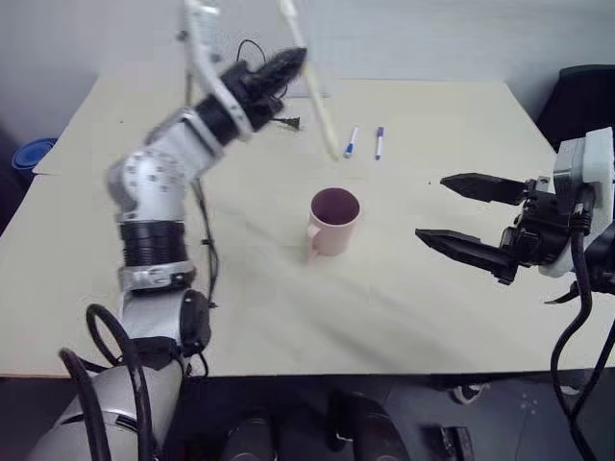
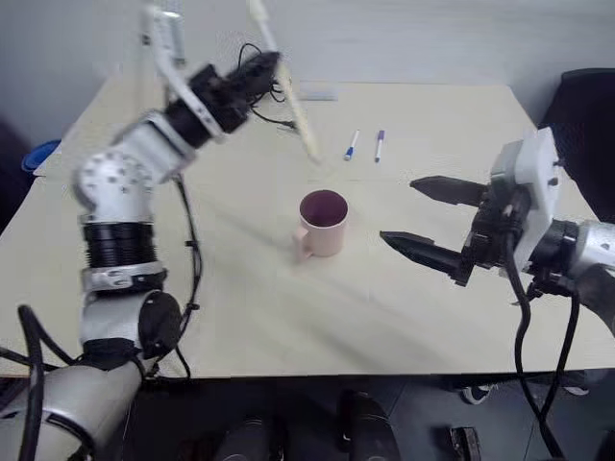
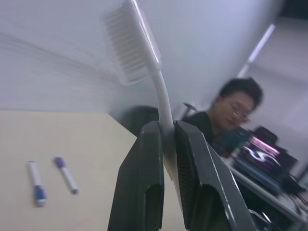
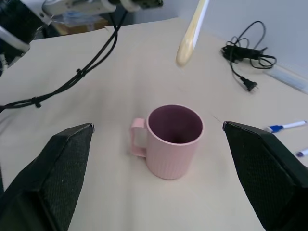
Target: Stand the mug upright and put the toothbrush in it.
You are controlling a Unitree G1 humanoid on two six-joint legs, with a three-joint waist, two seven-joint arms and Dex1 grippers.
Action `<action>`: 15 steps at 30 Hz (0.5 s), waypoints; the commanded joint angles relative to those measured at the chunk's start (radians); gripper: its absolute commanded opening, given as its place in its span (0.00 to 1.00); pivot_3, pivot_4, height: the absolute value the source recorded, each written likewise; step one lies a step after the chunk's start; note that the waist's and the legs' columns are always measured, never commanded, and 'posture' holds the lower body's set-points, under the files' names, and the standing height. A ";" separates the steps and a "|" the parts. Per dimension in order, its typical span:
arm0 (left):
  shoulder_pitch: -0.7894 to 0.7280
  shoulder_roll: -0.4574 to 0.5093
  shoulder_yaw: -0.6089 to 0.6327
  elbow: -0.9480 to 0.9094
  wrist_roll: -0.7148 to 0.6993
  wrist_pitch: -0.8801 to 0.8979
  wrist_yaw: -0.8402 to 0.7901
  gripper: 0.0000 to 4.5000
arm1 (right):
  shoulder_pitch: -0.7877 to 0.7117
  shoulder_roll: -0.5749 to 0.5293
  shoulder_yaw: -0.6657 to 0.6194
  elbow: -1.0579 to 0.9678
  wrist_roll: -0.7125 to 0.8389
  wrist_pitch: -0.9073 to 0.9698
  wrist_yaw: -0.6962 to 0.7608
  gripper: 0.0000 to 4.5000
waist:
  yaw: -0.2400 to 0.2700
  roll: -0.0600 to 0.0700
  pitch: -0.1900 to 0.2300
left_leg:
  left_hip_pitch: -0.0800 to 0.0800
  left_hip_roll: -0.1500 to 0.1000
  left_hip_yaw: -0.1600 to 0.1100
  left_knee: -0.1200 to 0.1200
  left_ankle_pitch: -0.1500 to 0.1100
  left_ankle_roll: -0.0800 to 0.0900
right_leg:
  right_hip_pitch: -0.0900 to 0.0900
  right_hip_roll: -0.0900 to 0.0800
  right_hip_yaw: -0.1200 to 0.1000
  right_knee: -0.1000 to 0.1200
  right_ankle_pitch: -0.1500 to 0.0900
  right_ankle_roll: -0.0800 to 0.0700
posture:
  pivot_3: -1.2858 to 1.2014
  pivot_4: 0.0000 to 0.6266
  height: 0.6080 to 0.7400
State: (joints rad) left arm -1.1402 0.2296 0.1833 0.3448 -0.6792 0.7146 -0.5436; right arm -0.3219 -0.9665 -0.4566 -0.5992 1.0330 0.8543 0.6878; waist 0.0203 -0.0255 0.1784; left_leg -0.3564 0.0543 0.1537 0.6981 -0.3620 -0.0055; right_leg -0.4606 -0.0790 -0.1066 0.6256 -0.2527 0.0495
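Note:
The pale pink mug (image 1: 333,223) stands upright near the middle of the table (image 1: 288,307), handle toward the front-left, dark inside showing. My left gripper (image 1: 293,60) is raised above the far side of the table and shut on the cream toothbrush (image 1: 322,115). The brush hangs slanted, its bristled head (image 3: 130,43) up and its handle end (image 4: 188,43) down, above and behind the mug. My right gripper (image 1: 430,207) is open to the right of the mug, its fingers pointing at the mug with nothing between them.
Two short white markers (image 1: 352,142) (image 1: 379,142) lie behind the mug. A black cable with a plug (image 4: 245,53) lies at the far side of the table. A person (image 3: 231,115) sits beyond the table. A dark chair (image 1: 581,96) stands at the right.

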 commanded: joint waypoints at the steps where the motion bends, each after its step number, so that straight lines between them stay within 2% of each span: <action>1: -0.034 -0.006 -0.116 0.062 0.114 -0.145 -0.141 0.03 | 0.025 0.004 -0.064 -0.062 0.035 -0.002 -0.055 1.00 | 0.000 0.000 0.000 | 0.000 0.000 0.000 0.000 0.000 0.000 | 0.000 0.000 0.001 0.000 0.000 0.000 | 0.52 0.24 1.00; 4: -0.040 0.004 -0.188 0.132 0.211 -0.273 -0.221 0.03 | 0.064 0.002 -0.112 -0.088 0.069 0.004 -0.101 1.00 | -0.001 0.000 0.000 | 0.001 0.000 -0.001 -0.001 0.001 -0.001 | 0.000 0.001 0.003 0.001 0.000 -0.001 | 0.52 0.24 1.00; 7: -0.050 0.016 -0.200 0.181 0.261 -0.358 -0.270 0.03 | 0.098 0.001 -0.142 -0.101 0.096 0.004 -0.139 1.00 | 0.000 0.000 0.000 | 0.000 0.000 -0.003 -0.001 0.001 0.000 | -0.001 0.001 0.002 0.000 0.000 -0.001 | 0.52 0.24 1.00; 12: -0.070 0.060 -0.161 0.241 0.274 -0.391 -0.313 0.03 | 0.151 0.012 -0.153 -0.124 0.109 -0.018 -0.174 1.00 | 0.004 0.000 0.000 | -0.001 0.000 -0.006 -0.001 0.000 0.001 | -0.001 0.000 0.002 0.000 0.000 -0.001 | 0.52 0.24 1.00; 15: -0.053 0.079 -0.182 0.242 0.299 -0.405 -0.351 0.03 | 0.159 0.011 -0.146 -0.116 0.104 -0.031 -0.180 1.00 | 0.004 0.000 0.000 | 0.000 0.000 -0.007 -0.001 0.000 0.002 | -0.001 0.000 0.002 0.000 0.000 0.000 | 0.52 0.24 1.00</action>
State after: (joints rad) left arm -1.1840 0.3050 0.0045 0.6065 -0.3914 0.3289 -0.8657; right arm -0.1598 -0.9578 -0.5671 -0.7019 1.1283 0.8508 0.5135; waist 0.0242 -0.0256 0.1788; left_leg -0.3568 0.0546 0.1468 0.6975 -0.3619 -0.0035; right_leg -0.4612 -0.0786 -0.1048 0.6253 -0.2523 0.0491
